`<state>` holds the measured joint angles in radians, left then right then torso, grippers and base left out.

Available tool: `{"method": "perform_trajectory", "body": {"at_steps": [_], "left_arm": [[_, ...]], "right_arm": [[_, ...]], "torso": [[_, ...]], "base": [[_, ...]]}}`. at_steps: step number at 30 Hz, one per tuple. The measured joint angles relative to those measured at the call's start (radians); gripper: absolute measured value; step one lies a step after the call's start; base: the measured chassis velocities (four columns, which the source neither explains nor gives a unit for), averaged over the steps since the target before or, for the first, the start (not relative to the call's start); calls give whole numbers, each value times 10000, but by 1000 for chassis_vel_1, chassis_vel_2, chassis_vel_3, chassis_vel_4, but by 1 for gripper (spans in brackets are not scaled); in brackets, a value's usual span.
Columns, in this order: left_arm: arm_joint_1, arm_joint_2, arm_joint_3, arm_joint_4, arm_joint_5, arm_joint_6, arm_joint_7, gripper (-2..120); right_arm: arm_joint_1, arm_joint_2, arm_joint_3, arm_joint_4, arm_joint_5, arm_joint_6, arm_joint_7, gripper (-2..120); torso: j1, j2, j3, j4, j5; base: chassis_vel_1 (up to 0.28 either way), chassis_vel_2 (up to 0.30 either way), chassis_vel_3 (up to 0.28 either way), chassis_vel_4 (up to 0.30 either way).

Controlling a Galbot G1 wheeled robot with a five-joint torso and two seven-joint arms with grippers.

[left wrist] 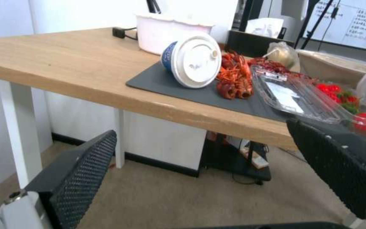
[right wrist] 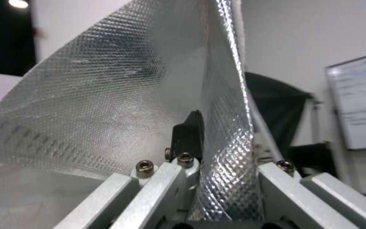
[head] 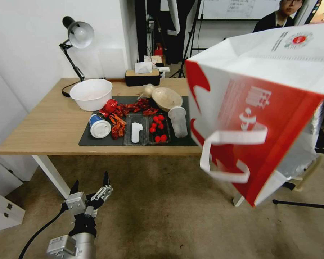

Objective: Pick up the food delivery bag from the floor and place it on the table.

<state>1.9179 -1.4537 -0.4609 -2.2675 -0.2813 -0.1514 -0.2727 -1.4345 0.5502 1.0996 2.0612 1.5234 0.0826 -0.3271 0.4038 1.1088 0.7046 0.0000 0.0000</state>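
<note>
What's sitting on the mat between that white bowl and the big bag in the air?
In the head view, between the white bowl and the food delivery bag: crayfish, a beige lidded bowl, and a clear plastic cup.

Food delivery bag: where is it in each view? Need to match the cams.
Head view: food delivery bag fills the right side, lifted and tilted, beside the table.
Left wrist view: not in it.
Right wrist view: its foil lining, close up, pinched in the right gripper.
Shared landmark: the bag itself.

office/lab: whiteboard (head: 237, 9), tripods (head: 190, 39), desk lamp (head: 77, 34).
</note>
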Motion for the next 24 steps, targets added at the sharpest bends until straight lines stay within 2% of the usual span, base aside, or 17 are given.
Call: {"method": "perform_trajectory", "body": {"at_steps": [1, 4, 5, 8, 9, 12, 24], "left_arm": [[0, 0, 0, 0, 0, 0, 0, 100], [44, -6, 3, 3, 10, -17, -1, 100], [44, -6, 3, 3, 10, -17, -1, 100], [60, 39, -37, 25, 13, -41, -7, 100], [60, 39, -37, 25, 13, -41, -7, 100], [68, 56, -67, 38, 2, -56, -22, 100], [64, -124, 86, 130, 119, -31, -158, 100]], "right_arm": [[0, 0, 0, 0, 0, 0, 0, 0], [162, -65, -187, 20, -243, 61, 1188, 0], [162, -65, -187, 20, -243, 61, 1188, 0], [588, -202, -537, 25, -366, 73, 2996, 0], [588, -202, -537, 25, -366, 73, 2996, 0], [1226, -376, -1028, -240, -476, -130, 3851, 0], [2369, -712, -2072, -1322, -408, -994, 4479, 0]], "torso": [[0, 0, 0, 0, 0], [-1, -1, -1, 0, 0], [-1, -1, -1, 0, 0], [-2, -3, -1, 0, 1], [-2, -3, -1, 0, 1], [-2, -4, -2, 0, 0], [-3, -7, -3, 0, 0]], "base": [[0, 0, 0, 0], [0, 0, 0, 0], [0, 0, 0, 0], [0, 0, 0, 0], [0, 0, 0, 0], [0, 0, 0, 0], [0, 0, 0, 0]]}}
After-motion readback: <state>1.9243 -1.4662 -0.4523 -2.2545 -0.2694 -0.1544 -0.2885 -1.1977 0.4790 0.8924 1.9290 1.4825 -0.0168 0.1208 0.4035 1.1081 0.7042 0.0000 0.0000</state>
